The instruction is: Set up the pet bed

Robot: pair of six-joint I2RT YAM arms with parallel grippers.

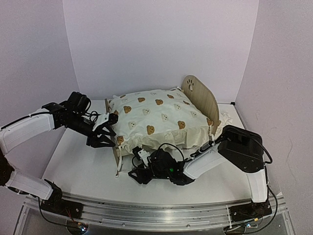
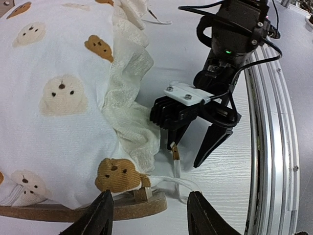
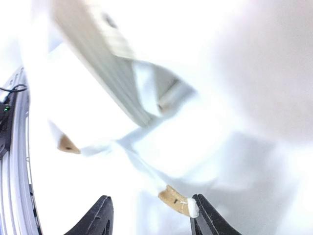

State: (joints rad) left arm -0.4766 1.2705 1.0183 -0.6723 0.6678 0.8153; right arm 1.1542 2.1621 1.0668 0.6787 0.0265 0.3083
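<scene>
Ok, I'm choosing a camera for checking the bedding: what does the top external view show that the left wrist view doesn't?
Only top external: the far end board with its paw cutout. Only left wrist: the tan tip of the tie string, lying on the table. Both: the bear-print duvet, the near end board and the open right gripper.

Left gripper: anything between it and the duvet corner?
Nothing visible. The left gripper is open right at the duvet corner and the wooden end board. The right gripper hangs beyond, by the tie string.
</scene>
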